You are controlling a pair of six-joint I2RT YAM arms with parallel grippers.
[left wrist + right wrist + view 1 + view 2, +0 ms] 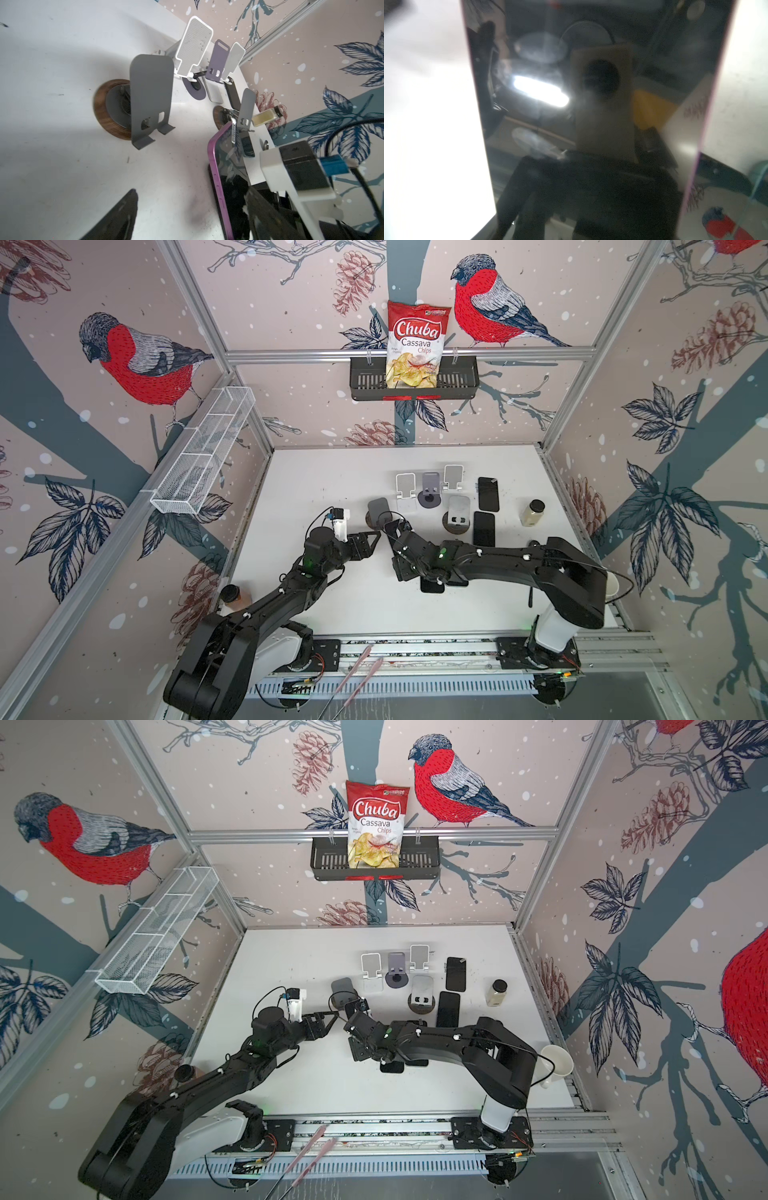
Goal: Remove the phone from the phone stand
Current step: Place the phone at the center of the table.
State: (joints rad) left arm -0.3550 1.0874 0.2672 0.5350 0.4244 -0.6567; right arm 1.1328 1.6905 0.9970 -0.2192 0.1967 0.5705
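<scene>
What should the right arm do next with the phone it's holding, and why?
Probably hold it up for the left gripper to take, then let go. The right gripper is closed on the purple-edged phone, which is off the grey stand; the left wrist view shows that stand's cradle empty. Other phones lie flat on the table.

Purple-edged phone (225,172) with a glossy dark screen is off the stand (151,93), tilted just beside it. Stand's grey, round wooden base.
</scene>
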